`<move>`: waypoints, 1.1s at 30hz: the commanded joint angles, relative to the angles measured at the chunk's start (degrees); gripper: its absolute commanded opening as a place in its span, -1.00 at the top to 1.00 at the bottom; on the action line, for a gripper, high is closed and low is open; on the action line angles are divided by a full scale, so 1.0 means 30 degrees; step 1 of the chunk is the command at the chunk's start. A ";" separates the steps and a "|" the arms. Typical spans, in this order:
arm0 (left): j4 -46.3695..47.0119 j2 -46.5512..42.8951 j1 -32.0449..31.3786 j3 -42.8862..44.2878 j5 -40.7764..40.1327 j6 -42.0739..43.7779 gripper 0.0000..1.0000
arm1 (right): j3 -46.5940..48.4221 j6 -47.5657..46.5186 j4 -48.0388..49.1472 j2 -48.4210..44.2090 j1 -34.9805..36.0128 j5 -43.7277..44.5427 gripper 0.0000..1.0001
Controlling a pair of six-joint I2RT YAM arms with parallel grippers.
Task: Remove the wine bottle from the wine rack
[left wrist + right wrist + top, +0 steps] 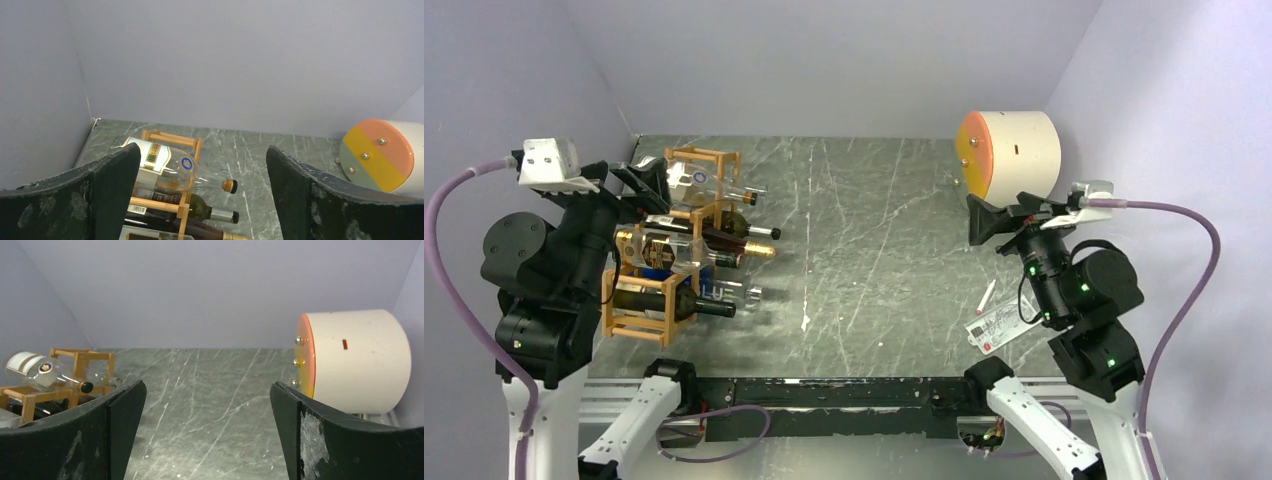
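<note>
Your left arm is folded up at the left of the frame. Its left tool [652,178] sits at the upper-left corner of the wine rack [720,153], jaws spread wide with nothing between them. Your right arm is bent likewise at the right, and its right tool [976,220] is also gaping and empty, just below the cream drum [1024,145].

The clear wine bottle [709,185] lies in the rack's top cell, neck pointing right. You can see its white label and round blue emblem, but the lettering is too small to read. So is the print on the card [1004,325] on the bench [874,250].
</note>
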 commanded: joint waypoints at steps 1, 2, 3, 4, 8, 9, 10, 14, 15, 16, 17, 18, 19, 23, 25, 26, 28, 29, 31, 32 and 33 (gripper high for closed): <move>-0.0038 0.0546 0.0757 0.0005 0.1059 -0.0937 -0.98 | -0.0474 0.1107 0.0396 0.0533 0.0177 0.0618 -0.99; -0.0018 0.0656 0.0920 0.0018 0.1195 -0.1107 -0.98 | -0.0572 0.1323 0.0429 0.0633 0.0208 0.0725 -0.99; -0.0030 0.0766 0.1067 0.0037 0.1308 -0.1069 -0.98 | -0.0674 0.1616 0.0432 0.0733 0.0236 0.0889 -0.99; -0.0050 0.0886 0.1221 0.0050 0.1460 -0.1164 -0.98 | -0.0748 0.1944 0.0388 0.0844 0.0263 0.1066 -0.99; -0.0156 0.1241 0.1764 -0.0081 0.1959 -0.1453 -0.98 | -0.0783 0.3115 -0.0151 0.1503 0.0372 0.1210 -0.99; -0.0188 0.1329 0.1890 -0.0110 0.2137 -0.1480 -0.98 | -0.0776 0.3594 -0.0343 0.1727 0.0399 0.1425 -0.99; -0.0256 0.1414 0.1996 -0.0112 0.2306 -0.1490 -0.98 | -0.0759 0.4060 -0.0514 0.1935 0.0412 0.1629 -0.99; -0.0726 0.1753 0.2377 0.0013 0.3039 -0.1428 -0.98 | -0.0940 0.5320 -0.1153 0.2631 0.0490 0.1840 -0.99; -0.0857 0.1821 0.2448 0.0050 0.3254 -0.1323 -0.98 | -0.1141 0.5237 -0.1221 0.2658 0.0512 0.1770 -0.99; -0.1064 0.1893 0.2508 0.0127 0.3463 -0.1207 -0.97 | -0.1433 0.4789 -0.1118 0.2661 0.0526 0.1261 -0.99; -0.1378 0.2003 0.2574 0.0304 0.3633 -0.1154 -0.97 | -0.1788 0.4619 -0.0903 0.2576 0.0540 0.0606 -0.99; -0.1791 0.2167 0.2638 0.0500 0.3749 -0.1180 -0.97 | -0.2112 0.4780 -0.0737 0.2550 0.0556 0.0269 -0.99; -0.2195 0.2328 0.2681 0.0690 0.3881 -0.1191 -0.97 | -0.2663 0.5046 -0.0709 0.2552 0.0566 0.0019 -0.99; -0.3803 0.2815 0.2823 0.1090 0.4206 -0.1139 -0.97 | -0.3632 0.5334 -0.1002 0.3319 0.0617 -0.1397 -0.99; -0.4404 0.2877 0.2857 0.1061 0.4179 -0.1105 -0.97 | -0.3809 0.5417 -0.1025 0.3963 0.0629 -0.2176 -0.99; -0.4597 0.2862 0.2870 0.0997 0.4157 -0.1099 -0.97 | -0.3832 0.5342 -0.0944 0.4314 0.0633 -0.2793 -0.99; -0.5009 0.2809 0.2903 0.0878 0.4239 -0.1101 -0.97 | -0.3895 0.4934 -0.0221 0.5081 0.0643 -0.5059 -0.99; -0.5218 0.2811 0.2914 0.0849 0.4364 -0.1132 -0.97 | -0.3814 0.4802 0.0240 0.5565 0.0637 -0.6499 -0.99; -0.5573 0.2819 0.2940 0.0873 0.4759 -0.1230 -0.97 | -0.3515 0.5449 0.1376 0.6894 0.0658 -0.9013 -0.99; -0.5706 0.2817 0.2944 0.0865 0.5011 -0.1369 -0.97 | -0.3501 0.5801 0.2179 0.7596 0.0879 -1.0275 -1.00; -0.5808 0.2810 0.2960 0.0803 0.5305 -0.1464 -0.97 | -0.3485 0.6642 0.3079 0.8272 0.1325 -1.1050 -1.00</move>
